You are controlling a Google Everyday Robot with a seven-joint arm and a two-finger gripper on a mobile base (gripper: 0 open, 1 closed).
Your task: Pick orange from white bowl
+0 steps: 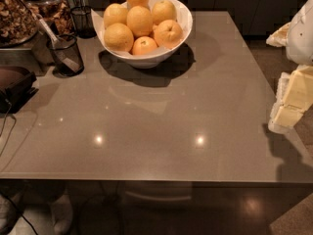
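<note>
Well, the gripper [292, 101] hangs well off to the right of the white bowl [184, 18], out past the edge of the table [171, 126], and it is fully open. The orange [168, 33] I want, the one with the dark dimple, sits at the bowl's right front, close against the rim and touching the smaller, deeper-orange fruit [144, 45] beside it. It is the fruit on the bowl's gripper side, so I judge a reach from the bowl's right is best: come in above the rim, settle over the orange's top, and close across its widest part. I'd keep clear of the thin rim and lift straight up, since the pile may roll.
</note>
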